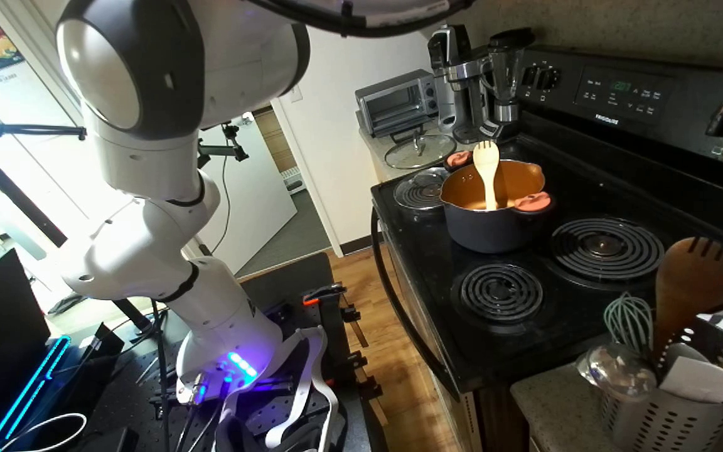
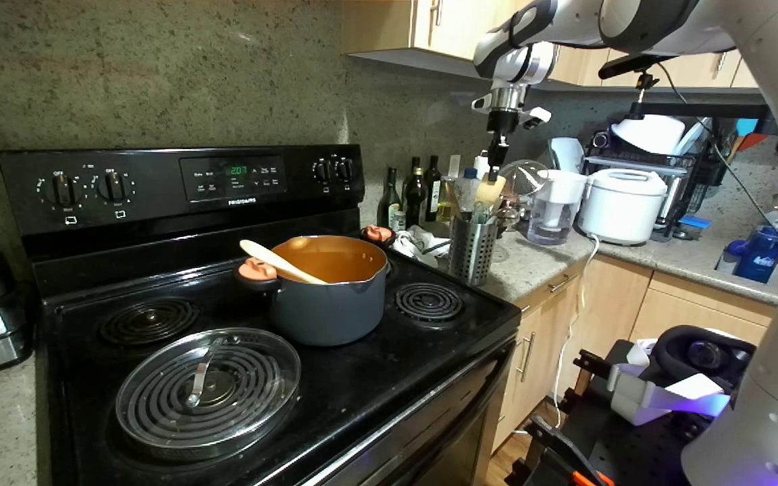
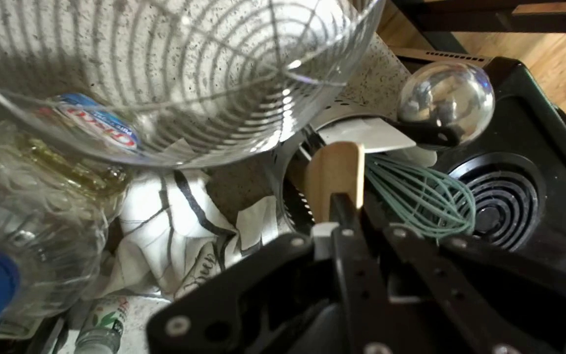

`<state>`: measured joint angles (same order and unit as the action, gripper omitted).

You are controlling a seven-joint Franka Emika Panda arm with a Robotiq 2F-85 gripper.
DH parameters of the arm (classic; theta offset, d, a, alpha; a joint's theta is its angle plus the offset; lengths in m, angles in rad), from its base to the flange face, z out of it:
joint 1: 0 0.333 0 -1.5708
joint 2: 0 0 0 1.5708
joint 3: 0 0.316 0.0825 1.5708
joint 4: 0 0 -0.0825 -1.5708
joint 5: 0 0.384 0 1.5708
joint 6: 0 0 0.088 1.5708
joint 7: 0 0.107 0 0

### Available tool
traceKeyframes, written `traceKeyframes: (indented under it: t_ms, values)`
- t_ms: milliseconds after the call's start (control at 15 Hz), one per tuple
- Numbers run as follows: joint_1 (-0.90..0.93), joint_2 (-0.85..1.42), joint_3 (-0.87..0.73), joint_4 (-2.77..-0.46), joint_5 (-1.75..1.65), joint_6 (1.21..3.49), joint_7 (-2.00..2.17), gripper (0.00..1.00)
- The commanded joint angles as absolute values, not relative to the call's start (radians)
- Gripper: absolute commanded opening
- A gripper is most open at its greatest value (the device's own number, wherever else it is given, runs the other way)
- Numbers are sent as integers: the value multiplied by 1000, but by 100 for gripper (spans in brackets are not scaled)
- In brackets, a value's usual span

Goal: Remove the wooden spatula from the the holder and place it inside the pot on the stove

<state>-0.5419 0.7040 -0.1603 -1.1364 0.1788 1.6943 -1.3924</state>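
The wooden spatula [image 3: 334, 172] stands in the holder [image 3: 283, 182], its flat rounded head raised above the rim. My gripper [image 3: 358, 206] is shut on the head's edge, one fingertip lying across its face. In an exterior view the gripper [image 2: 495, 175] points straight down onto the top of the spatula [image 2: 490, 191], over the perforated metal holder [image 2: 473, 251]. The handle is hidden inside the holder. On the stove [image 1: 562, 333] sits the dark grey pot [image 1: 487, 229], orange inside, with a pale slotted wooden utensil [image 1: 487, 166] leaning in it.
A teal whisk [image 3: 425, 196], a round metal ladle [image 3: 447, 105] and a brown slotted wooden utensil [image 1: 691, 282] crowd the holder. A clear strainer-like bowl [image 3: 189, 83] and bottles [image 2: 416, 192] are close by. A glass lid [image 2: 210, 391] covers a front burner.
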Motion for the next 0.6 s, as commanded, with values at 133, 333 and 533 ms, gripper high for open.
traceKeyframes:
  t_ms: [133, 333, 533]
  values:
    - [-538, 664, -157, -1164, 185, 1744, -1402, 2]
    - [-536, 636, -156, -1175, 189, 1776, -1401, 2]
    - [-535, 598, -157, -1185, 193, 1794, -1393, 2]
